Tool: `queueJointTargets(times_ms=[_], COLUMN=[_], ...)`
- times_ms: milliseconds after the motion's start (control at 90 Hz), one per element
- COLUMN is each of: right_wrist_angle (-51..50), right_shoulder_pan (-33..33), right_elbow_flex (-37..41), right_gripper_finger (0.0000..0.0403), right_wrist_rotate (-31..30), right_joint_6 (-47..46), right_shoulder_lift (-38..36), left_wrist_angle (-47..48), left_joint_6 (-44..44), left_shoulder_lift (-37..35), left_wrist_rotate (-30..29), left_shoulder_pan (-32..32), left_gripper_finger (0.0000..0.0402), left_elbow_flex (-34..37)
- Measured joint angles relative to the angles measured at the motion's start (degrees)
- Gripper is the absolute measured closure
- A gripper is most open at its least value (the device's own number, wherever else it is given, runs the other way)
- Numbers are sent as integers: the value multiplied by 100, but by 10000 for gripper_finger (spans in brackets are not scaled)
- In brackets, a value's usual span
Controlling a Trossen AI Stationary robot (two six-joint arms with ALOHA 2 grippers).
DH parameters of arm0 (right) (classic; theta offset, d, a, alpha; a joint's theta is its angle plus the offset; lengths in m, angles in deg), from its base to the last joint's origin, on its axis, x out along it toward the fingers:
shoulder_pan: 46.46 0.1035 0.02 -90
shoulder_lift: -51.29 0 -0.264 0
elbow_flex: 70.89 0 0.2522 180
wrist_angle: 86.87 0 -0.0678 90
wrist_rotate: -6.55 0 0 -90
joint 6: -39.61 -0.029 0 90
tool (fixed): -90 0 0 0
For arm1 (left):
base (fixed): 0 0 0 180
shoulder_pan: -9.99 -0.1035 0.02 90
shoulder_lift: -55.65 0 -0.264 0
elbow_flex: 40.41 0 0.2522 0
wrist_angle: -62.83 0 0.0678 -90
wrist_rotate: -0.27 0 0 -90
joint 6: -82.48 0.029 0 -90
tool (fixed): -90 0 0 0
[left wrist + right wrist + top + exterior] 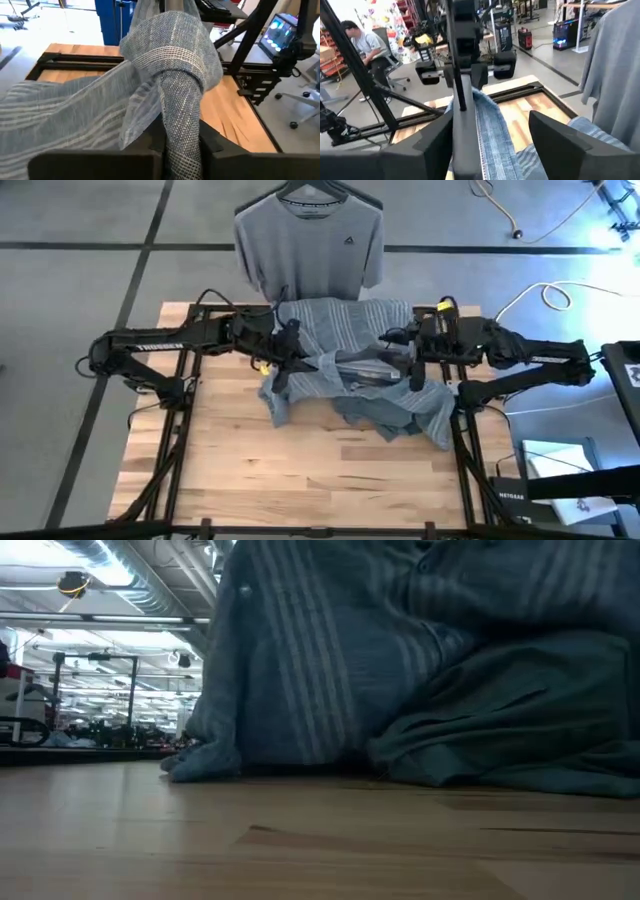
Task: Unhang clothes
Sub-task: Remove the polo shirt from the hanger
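**Striped shirt slung between two grippers, its long axis running side to side**

The blue-grey striped shirt (350,360) lies heaped across the far half of the table (300,470), its bulk spread from left to right between both arms, with loose folds spilling toward the table's right edge. In the low view the cloth rests on the wood and fills most of the frame. The left gripper (283,360) sits at the shirt's left end; the left wrist view shows its fingers clamped on a bunched twist of the striped fabric. The right gripper (412,363) sits over the shirt's right part; the right wrist view shows its fingers spread apart, with a strip of cloth and a dark bar, seemingly a hanger (465,115), between them. Each arm is thus nearest its own end of the garment. Beyond the table's far edge, the plain grey T-shirt (308,252) hangs on a hanger of its own, out past both grippers and about midway between them.
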Motion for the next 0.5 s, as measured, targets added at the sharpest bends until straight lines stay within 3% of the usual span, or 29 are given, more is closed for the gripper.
queueJointTargets(times_ms=[500], right_wrist_angle=[214], right_shoulder_pan=[-2], right_elbow_flex=[4], right_gripper_finger=[285], right_wrist_rotate=[355], right_joint_6=[245], right_shoulder_lift=[233], left_wrist_angle=[212], left_joint_6=[50], left_shoulder_lift=[2], left_wrist_rotate=[-377], left_shoulder_pan=[17], left_gripper_finger=[374], left_elbow_flex=[0])
